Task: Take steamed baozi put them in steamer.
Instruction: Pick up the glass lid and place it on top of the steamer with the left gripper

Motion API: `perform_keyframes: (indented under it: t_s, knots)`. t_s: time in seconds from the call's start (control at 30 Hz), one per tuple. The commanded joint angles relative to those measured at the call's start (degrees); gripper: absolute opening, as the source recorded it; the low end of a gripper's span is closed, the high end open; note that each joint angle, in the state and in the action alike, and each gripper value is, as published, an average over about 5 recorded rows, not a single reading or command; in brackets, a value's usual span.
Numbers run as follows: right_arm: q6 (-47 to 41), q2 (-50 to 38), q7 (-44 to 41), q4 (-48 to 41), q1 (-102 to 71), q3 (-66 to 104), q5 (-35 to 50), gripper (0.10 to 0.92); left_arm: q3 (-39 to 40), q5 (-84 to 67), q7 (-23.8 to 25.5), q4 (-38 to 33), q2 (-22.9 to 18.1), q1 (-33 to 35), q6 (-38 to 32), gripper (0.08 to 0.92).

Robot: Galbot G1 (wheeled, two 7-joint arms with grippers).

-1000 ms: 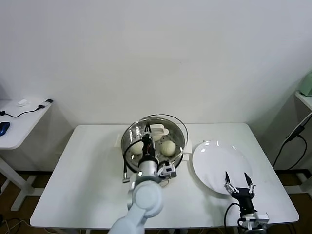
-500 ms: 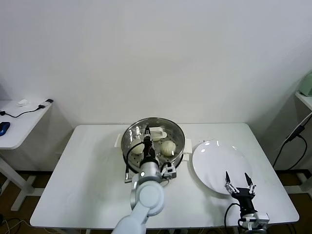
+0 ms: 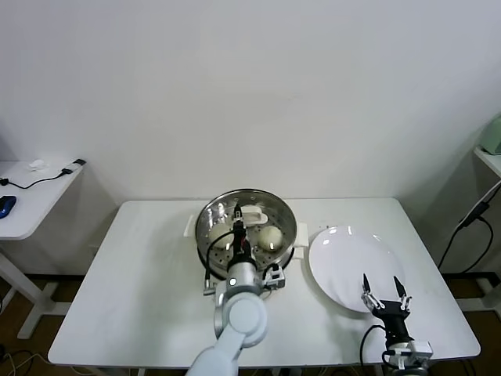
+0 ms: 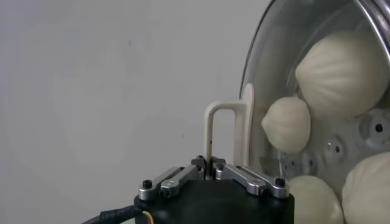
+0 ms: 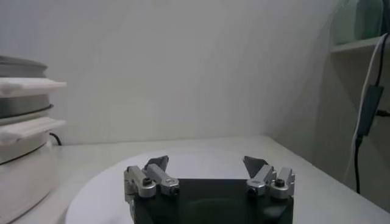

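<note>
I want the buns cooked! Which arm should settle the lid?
Left: its gripper is shut on the round glass lid's white handle over the shiny steel steamer; the right gripper sits open by the flat white plate.

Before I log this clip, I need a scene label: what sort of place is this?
Probably an indoor lab or office staged as a kitchen test spot, not a real kitchen: a plain white table against a bare white wall, holding only an electric steamer with baozi and an empty white plate.
</note>
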Motion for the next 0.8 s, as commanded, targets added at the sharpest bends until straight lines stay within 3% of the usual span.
perform_keyframes:
  t_s: [0.03, 0.33, 0.67, 0.8]
  knots:
    - [0.3, 0.1, 0.0, 0.1, -0.1, 0.0, -0.1, 0.823, -0.3, 1.5, -0.7, 1.1, -0.3, 0.4, -0.3, 0.151]
    - [0.0, 0.2, -0.2, 0.2, 0.2, 0.0, -0.2, 0.823, 0.2, 0.2, -0.4, -1.1, 0.5, 1.0, -0.5, 0.181]
    - [-1.0, 0.1, 0.1, 0.5, 0.2, 0.1, 0.0, 0.823, 2.1, -6.8, 1.1, -10.6, 4.8, 3.0, 0.0, 0.458]
    - [-1.1, 0.3, 0.2, 0.5, 0.5, -0.1, -0.3, 0.823, 2.2, -14.9, -1.8, -15.0, 6.5, 4.7, -0.6, 0.58]
